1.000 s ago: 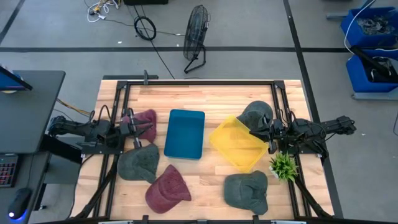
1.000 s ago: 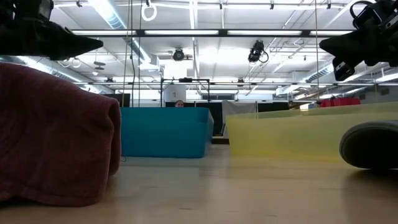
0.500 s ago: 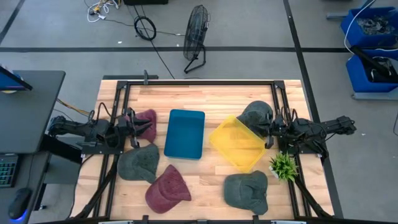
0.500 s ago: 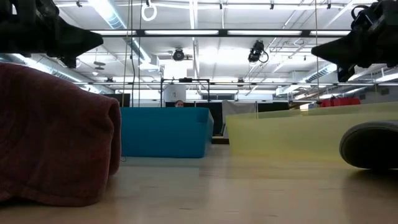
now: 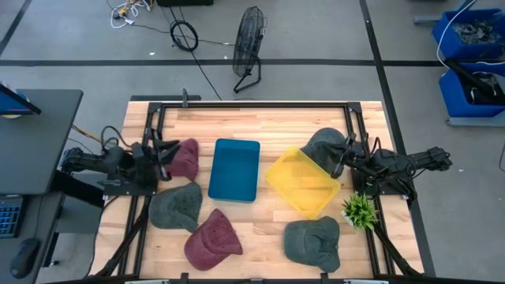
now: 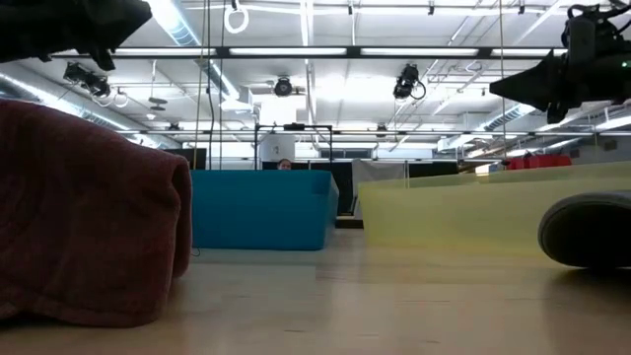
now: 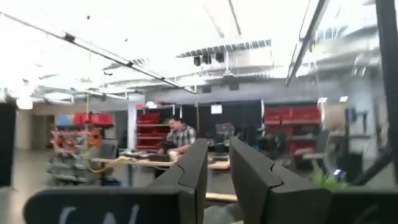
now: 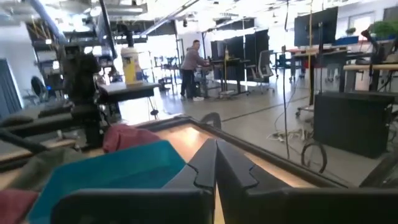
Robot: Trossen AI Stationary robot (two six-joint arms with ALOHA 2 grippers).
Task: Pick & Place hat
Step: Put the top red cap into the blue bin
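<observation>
High view: I see five hats on the wooden worktop (image 5: 268, 126). A maroon hat (image 5: 185, 157) lies at centre left, just beside the left tool (image 5: 164, 153), whose fingers (image 7: 194, 168) stand slightly apart in the left wrist view, with a narrow gap between them and nothing held. Below it in the frame lies a grey-green hat (image 5: 177, 207), and lower still a second maroon hat (image 5: 213, 239), which fills the left of the low view as a dark red mass (image 6: 89, 212). A blue bin (image 5: 235, 169) sits at frame centre, with a yellow bin (image 5: 302, 181) turned at an angle to its right. A dark grey hat (image 5: 323, 145) lies at the yellow bin's upper right corner, next to the right tool (image 5: 342, 158); in the right wrist view its fingers (image 8: 205, 163) are pressed together on nothing. Another grey-green hat (image 5: 312, 241) occupies the lower right of the frame, near a small green plant (image 5: 360, 210). Both wrist views show a person in the room beyond.
</observation>
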